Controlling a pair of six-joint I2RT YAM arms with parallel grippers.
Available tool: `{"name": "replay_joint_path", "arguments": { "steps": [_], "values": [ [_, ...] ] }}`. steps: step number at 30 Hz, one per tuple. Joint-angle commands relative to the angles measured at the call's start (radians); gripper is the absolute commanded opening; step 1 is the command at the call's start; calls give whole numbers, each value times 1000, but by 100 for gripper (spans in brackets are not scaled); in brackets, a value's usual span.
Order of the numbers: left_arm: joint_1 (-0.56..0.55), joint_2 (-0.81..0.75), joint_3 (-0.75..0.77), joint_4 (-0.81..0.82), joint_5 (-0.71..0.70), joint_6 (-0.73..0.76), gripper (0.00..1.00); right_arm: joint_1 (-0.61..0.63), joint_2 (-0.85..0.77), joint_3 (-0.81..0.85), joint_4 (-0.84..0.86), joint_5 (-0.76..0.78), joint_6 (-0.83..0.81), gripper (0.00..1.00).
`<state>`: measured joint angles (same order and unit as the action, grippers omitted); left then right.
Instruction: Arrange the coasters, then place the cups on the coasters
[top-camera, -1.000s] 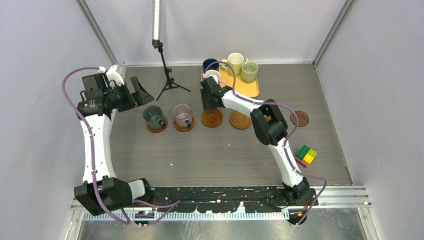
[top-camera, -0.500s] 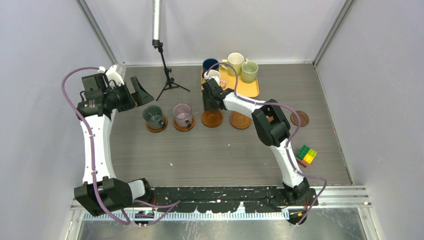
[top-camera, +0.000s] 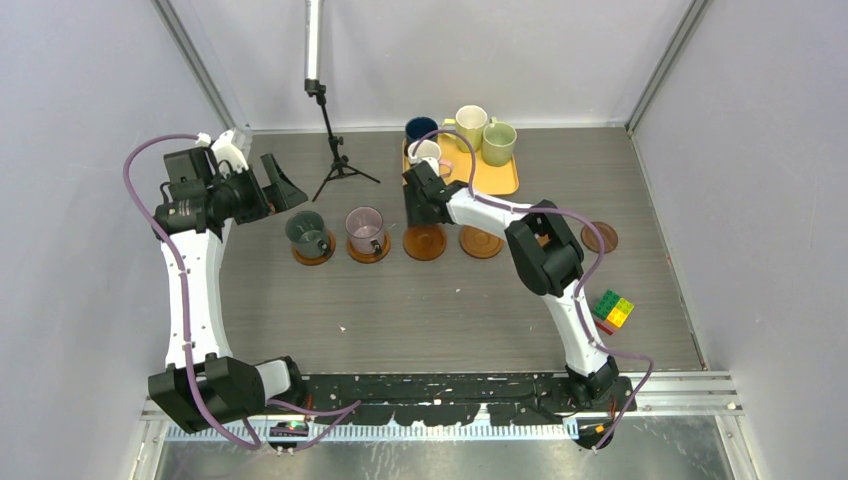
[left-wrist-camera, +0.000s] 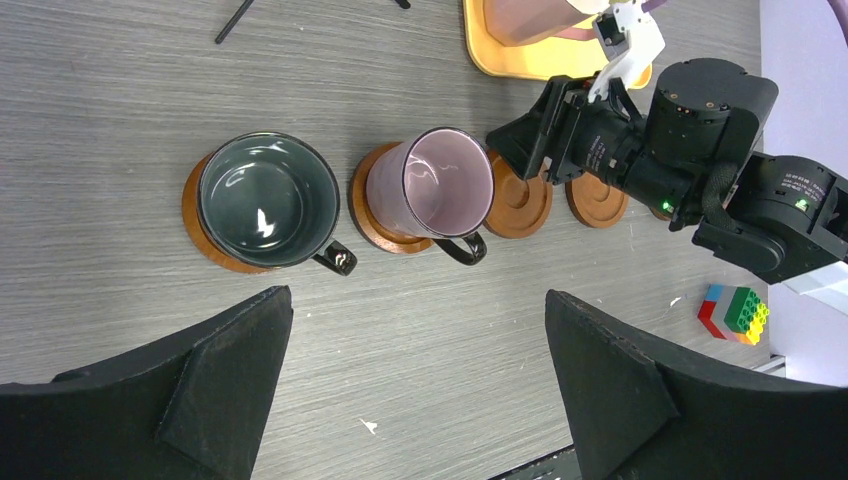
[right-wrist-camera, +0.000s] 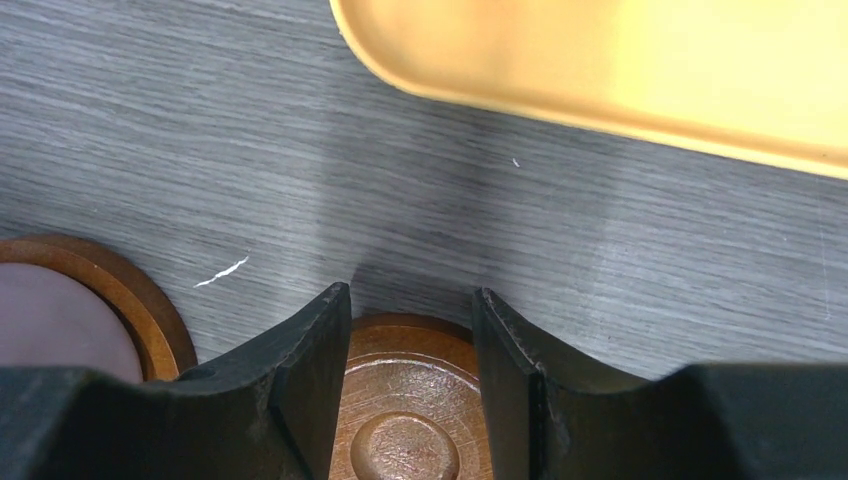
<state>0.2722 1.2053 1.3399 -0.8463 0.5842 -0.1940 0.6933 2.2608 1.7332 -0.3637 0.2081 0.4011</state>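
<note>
Right claw half open, empty, down against bare coaster's back edge, nudging it forward. Coaster probably light, stiff, slick wood: pinch across raised rim. Left claw wide open, empty.

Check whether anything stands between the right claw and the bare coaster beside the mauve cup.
Nothing visible does. The right claw is down at the table, jaws apart, right against the bare coaster's back edge; the mauve cup's coaster lies apart to one side.
</note>
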Motion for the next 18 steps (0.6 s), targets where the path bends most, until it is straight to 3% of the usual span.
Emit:
{"name": "replay_joint_path", "arguments": {
  "steps": [1,11,18],
  "values": [
    [1,-27,-4,43,2,7,100,18,-50,-22,-53,-10,34,53],
    [1,-17,8,36,5,14,100,-7,-107,103,-92,-52,-5,66],
    [-1,-14,11,32,32,33,100,-64,-248,134,-108,-171,-128,75]
  ]
}}
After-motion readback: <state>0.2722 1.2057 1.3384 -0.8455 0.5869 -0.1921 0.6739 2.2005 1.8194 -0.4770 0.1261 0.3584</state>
